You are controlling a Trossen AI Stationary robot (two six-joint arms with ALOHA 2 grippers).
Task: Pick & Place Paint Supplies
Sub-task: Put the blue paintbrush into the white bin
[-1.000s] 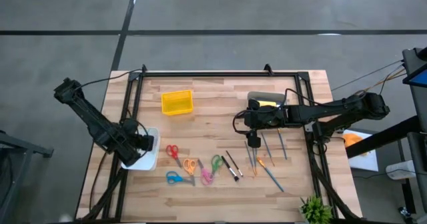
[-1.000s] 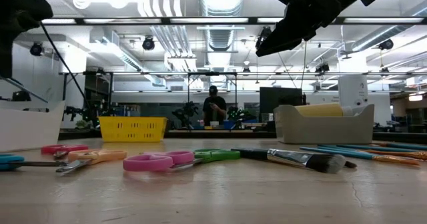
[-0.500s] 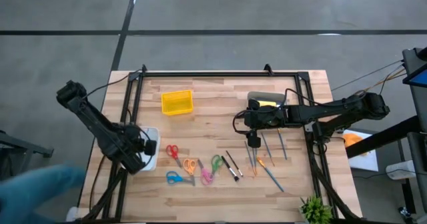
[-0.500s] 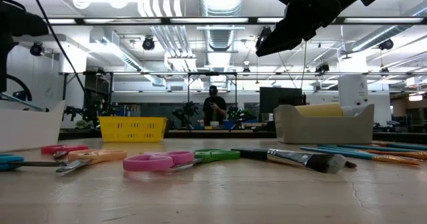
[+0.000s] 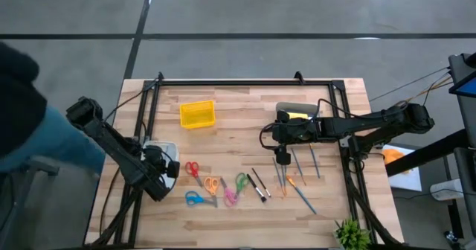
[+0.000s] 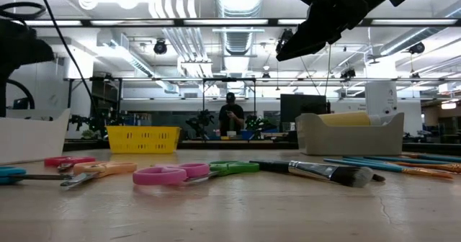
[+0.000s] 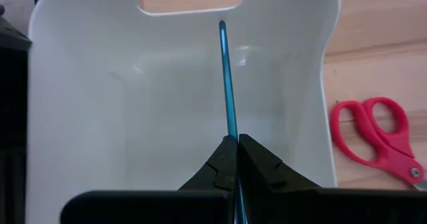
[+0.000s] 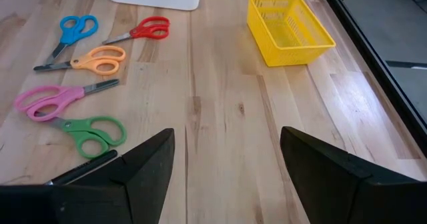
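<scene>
A thin teal-shafted brush [image 7: 227, 84] is being gripped between the clenched fingers of the left gripper [image 7: 235, 159], directly above the open white bin [image 7: 80, 117] at the table's left edge. It is being held there, by judgement, so that it can be dropped inside with nothing catching the rim. In the left wrist view, the brush's long axis is running straight out from the fingertips, along the gripper's own line, and its far end is pointing toward the bin wall with the slotted handle cutout [image 7: 190, 0]; whether that end is touching the bin floor cannot be told. Red scissors [image 7: 377, 141] are lying just beside the bin on the wooden table [image 5: 245, 109]. The right gripper [image 8: 227, 154] is being held above the table's right half with its fingers spread wide and nothing between them, near the remaining brushes and pens [image 5: 297, 177], apparently so that the next one can be reached. A grey tray [image 5: 296, 109] is sitting just beyond that arm, and a yellow basket [image 5: 197, 114] is standing further left. A person's sleeve [image 5: 52, 142] is showing at the left edge.
</scene>
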